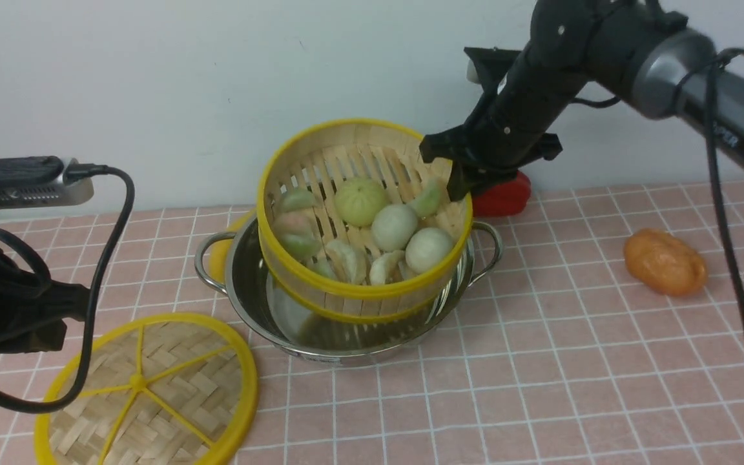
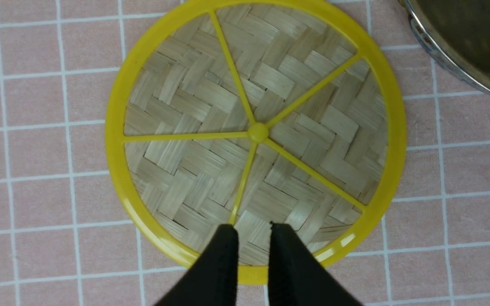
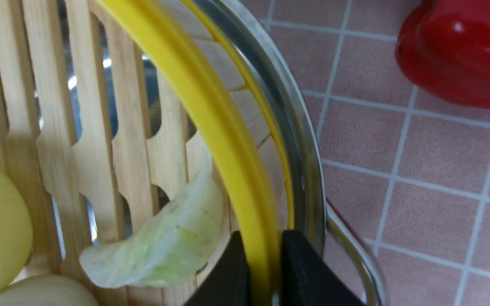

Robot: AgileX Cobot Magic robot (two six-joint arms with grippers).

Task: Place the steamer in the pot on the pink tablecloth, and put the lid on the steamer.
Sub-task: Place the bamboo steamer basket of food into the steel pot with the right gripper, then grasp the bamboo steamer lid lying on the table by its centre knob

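Observation:
The steamer (image 1: 359, 292) is tilted, its low side inside the pot (image 1: 346, 352) and its far right rim raised. It holds several pale buns and dumplings (image 1: 394, 226). My right gripper (image 1: 453, 184) is shut on that raised yellow rim; in the right wrist view its jaws (image 3: 262, 238) pinch the steamer rim (image 3: 211, 114) just inside the pot rim (image 3: 302, 140). The lid (image 1: 152, 387) lies flat on the pink tablecloth (image 1: 540, 361) at the front left. My left gripper (image 2: 253, 227) hovers over the lid (image 2: 257, 131), near its rim, with its jaws nearly together and empty.
A red pepper (image 1: 504, 197) lies behind the pot's right handle and also shows in the right wrist view (image 3: 462, 55). An orange lumpy item (image 1: 666, 261) lies at the right. A yellow thing (image 1: 220, 255) peeks out behind the pot's left side. A wall stands close behind.

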